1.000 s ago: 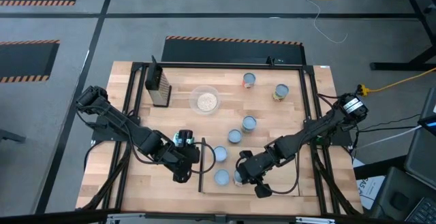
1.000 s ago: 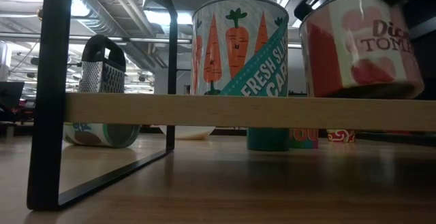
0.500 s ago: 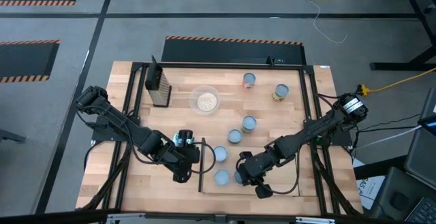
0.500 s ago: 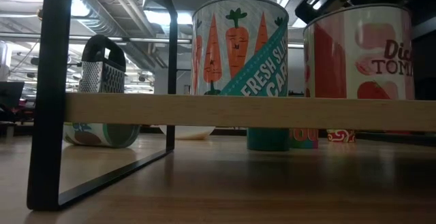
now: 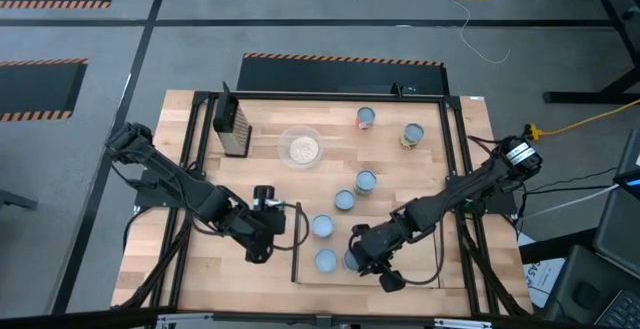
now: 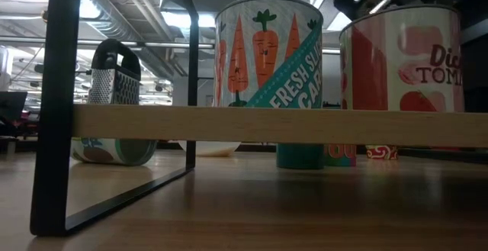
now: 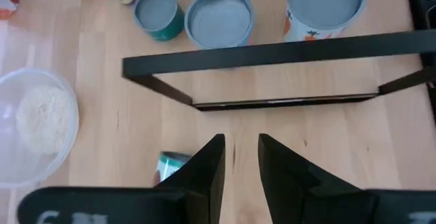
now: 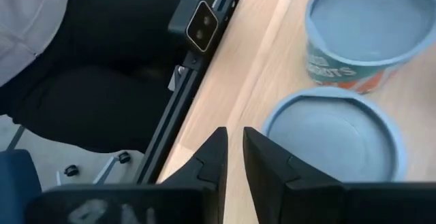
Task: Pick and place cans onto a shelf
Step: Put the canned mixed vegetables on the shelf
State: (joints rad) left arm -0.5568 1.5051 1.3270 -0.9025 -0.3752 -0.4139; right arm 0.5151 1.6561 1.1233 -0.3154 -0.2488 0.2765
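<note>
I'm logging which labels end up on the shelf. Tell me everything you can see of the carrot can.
The carrot can is a short metal cylinder with a white label showing orange carrots with green tops and a teal diagonal band with white lettering. Its pale blue-silver round top shows from above. It stands upright on the light-wood shelf, near its left end, beside a red-and-white tomato can without visibly touching it. No gripper holds it.

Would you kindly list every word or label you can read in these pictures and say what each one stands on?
"FRESH SLI" over "CAR", cut off at the can's edge: on the teal band of the carrot can on the shelf.
"Dic" over "TOM", cut off at the picture's edge: on the red tomato can beside it.
Labels on the cans behind, under the shelf: too small to read.
</note>
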